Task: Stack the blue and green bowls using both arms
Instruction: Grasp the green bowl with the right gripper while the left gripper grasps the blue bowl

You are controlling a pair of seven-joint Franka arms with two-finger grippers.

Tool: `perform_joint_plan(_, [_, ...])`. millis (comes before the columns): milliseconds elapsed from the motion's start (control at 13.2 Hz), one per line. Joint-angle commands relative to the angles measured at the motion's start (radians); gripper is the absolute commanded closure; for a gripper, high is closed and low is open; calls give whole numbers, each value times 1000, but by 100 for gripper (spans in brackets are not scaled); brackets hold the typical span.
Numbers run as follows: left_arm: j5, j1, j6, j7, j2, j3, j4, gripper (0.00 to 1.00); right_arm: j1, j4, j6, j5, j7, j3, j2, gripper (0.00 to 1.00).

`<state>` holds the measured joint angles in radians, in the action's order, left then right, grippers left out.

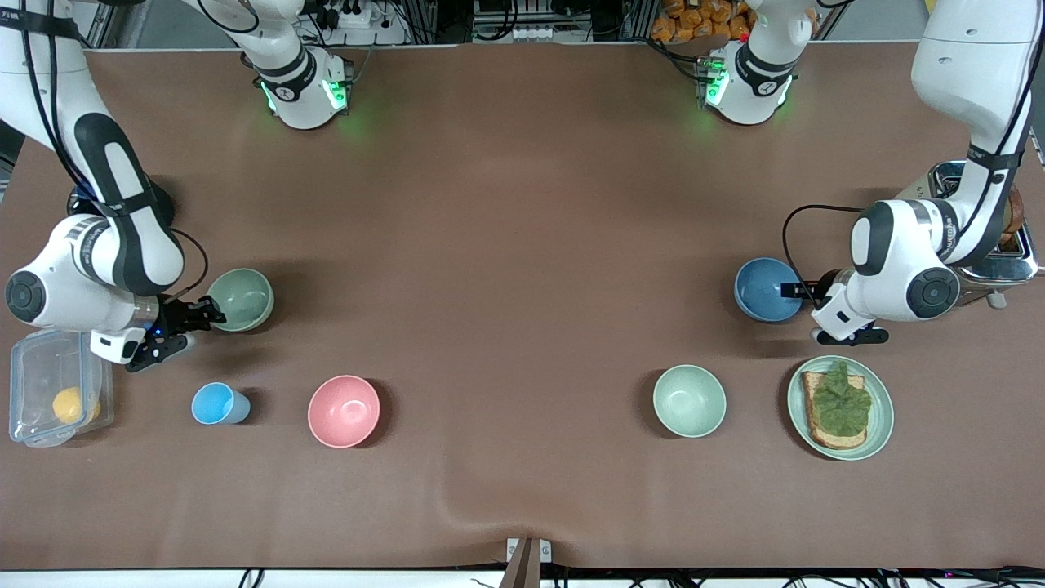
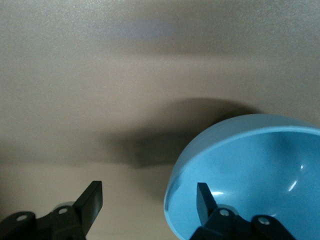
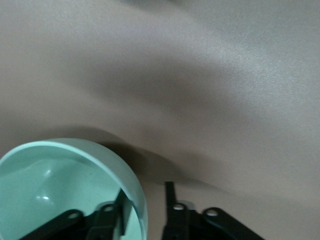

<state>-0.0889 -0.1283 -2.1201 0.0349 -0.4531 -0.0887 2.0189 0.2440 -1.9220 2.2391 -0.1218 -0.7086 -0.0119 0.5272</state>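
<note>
Brown cloth covers the whole tabletop (image 1: 522,245), and two white robot arms reach down onto it from the top corners. At the right arm's end, the right tool (image 1: 208,314) sits at the rim of the green bowl (image 1: 241,300). One finger is inside the bowl and one is outside, with the wall between them and only a small gap left on the outer side, but I cannot tell if they pinch it tight. The bowl rests flat on the cloth. At the left arm's end, the left tool (image 1: 804,291) is at the rim of the blue bowl (image 1: 767,289). Its fingers stand wide, one down inside the bowl and the other well out over the bare cloth, so the bowl is not squeezed. This bowl also sits flat. Nearer to the front camera there is a row of other things: a clear box (image 1: 57,398) with something yellow in it, a small light-blue cup (image 1: 219,404), a pink bowl (image 1: 344,411), a pale mint bowl (image 1: 689,400), and a mint plate (image 1: 880,425) with toast and a green leaf on it. A shiny toaster (image 1: 1000,261) stands just beside the left arm, partly hidden by it.
</note>
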Motion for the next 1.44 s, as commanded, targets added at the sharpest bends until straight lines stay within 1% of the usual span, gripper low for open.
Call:
perform_joint_plan(0, [-15,-1,-9,-20,-3,-8,-5,23,9,-20,-39,-68,1,-11,-36,100])
perform_joint_plan(76, [-15,1,-9,-20,-3,-8,-6,30,9,-2,-65,-71,33,-11,-36,100])
perform_joint_plan(227, [-15,-2,-9,-20,-4,-8,-8,47,-3,58,-175,-72,166,-14,-36,100])
perform_joint_plan(303, [-15,2,-7,-20,-9,-8,-9,59,-31,76,-220,-72,240,-13,-42,100])
perform_joint_plan(454, [-15,3,-9,-20,-10,-8,-9,81,-57,72,-257,-72,342,-16,-78,100])
perform_joint_plan(529, [-14,4,-9,-20,-12,-8,-11,94,-71,72,-285,-76,369,-16,-91,100])
perform_joint_plan(605, [-14,4,-9,-18,-12,-8,-12,100,-84,71,-308,-106,414,-16,-110,100])
perform_joint_plan(756, [-17,9,-4,-20,-10,-11,-19,100,-132,61,-340,-143,539,-16,-139,100])
perform_joint_plan(832, [-15,10,-4,-21,-7,-11,-20,100,-158,48,-338,-145,613,-16,-159,100])
perform_joint_plan(983, [-15,10,8,-24,-1,-11,-54,100,-234,25,-329,-147,781,-16,-196,100])
perform_joint_plan(1134, [-9,7,81,-21,13,-45,-110,100,-314,18,-326,-156,958,-16,-214,100])
perform_joint_plan(1286, [-8,-1,158,-23,13,-51,-172,100,-383,-14,-276,-208,1067,-14,-236,100])
perform_joint_plan(1361, [-6,7,178,-20,16,-51,-196,100,-420,-53,-212,-208,1125,-14,-252,100])
